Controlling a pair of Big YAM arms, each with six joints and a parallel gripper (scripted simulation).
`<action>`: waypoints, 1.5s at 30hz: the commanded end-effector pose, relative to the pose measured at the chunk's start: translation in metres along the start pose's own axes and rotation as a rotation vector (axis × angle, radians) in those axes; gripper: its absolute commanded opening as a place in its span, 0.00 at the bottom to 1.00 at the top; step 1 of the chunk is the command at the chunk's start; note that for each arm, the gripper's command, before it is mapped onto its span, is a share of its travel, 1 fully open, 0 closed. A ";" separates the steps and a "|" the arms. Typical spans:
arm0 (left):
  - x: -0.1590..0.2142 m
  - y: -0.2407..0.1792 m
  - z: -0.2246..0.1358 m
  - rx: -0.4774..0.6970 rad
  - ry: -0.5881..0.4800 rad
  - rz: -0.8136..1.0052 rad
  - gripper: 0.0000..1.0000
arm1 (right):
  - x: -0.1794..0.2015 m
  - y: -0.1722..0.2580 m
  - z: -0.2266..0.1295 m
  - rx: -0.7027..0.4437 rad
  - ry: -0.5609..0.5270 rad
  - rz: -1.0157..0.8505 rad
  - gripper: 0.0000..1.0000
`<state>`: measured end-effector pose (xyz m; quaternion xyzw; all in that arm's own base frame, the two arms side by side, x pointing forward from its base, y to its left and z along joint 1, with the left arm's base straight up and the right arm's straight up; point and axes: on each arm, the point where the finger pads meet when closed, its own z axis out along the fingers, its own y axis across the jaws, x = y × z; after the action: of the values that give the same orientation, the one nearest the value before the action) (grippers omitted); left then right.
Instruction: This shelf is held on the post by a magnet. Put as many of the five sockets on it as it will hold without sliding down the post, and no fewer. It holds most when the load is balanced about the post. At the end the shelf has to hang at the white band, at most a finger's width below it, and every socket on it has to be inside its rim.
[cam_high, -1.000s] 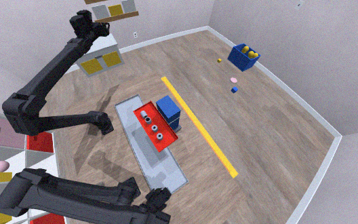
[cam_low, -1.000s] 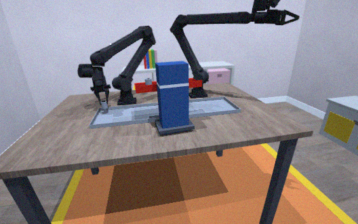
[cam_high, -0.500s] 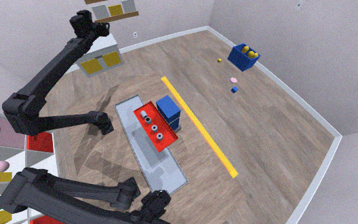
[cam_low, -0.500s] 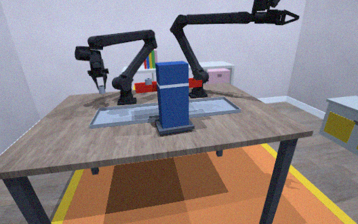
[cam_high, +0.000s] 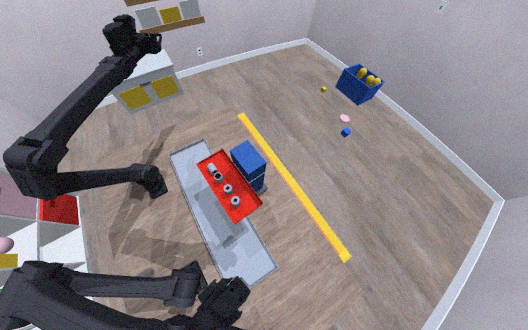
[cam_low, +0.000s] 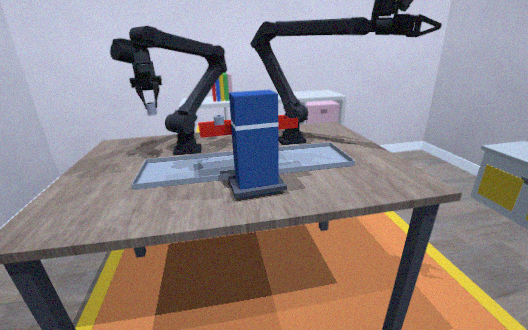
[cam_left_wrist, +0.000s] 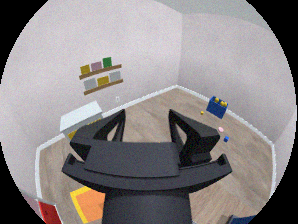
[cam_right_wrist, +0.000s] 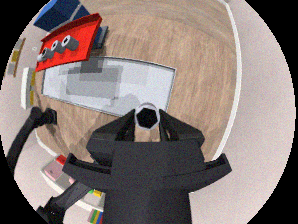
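We see matt red, smooth plastic-looking shelf (cam_high: 245, 202) (cam_low: 215, 128) (cam_right_wrist: 82, 42). Post (cam_high: 248, 157) (cam_low: 256, 160) (cam_right_wrist: 57, 15): smooth matt blue. Sockets (cam_high: 235, 201) (cam_low: 218, 120) (cam_right_wrist: 67, 42): grey, metal-looking. We read tabletop (cam_low: 150, 215) as wood-grained, dull. Tray (cam_high: 260, 262) (cam_low: 320, 156) (cam_right_wrist: 155, 80): pale grey, smooth. Arms (cam_high: 85, 102) (cam_low: 320, 27): matt black.

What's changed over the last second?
The right hand has risen from low by the tray's end, carrying a socket up with it. It was already between the fingers a second ago; nothing visibly let go. Unchanged: left hand, shelf and its three sockets.
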<state>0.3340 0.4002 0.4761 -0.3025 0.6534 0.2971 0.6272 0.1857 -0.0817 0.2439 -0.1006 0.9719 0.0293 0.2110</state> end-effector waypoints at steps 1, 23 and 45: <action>-0.038 -0.002 -0.005 0.004 -0.082 -0.009 0.65 | -0.035 0.009 -0.042 0.049 -0.033 0.013 0.27; -0.031 -0.050 -0.025 0.100 -0.033 -0.011 0.65 | -0.089 0.059 -0.043 0.026 -0.056 0.085 0.27; -0.021 -0.191 -0.116 0.441 0.072 0.025 0.65 | -0.184 0.173 -0.041 -0.016 -0.050 0.055 0.27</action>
<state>0.4059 0.2363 0.4815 -0.1923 0.7229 0.1711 0.6412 0.2567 0.0698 0.3111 -0.1069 0.9740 0.0437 0.1947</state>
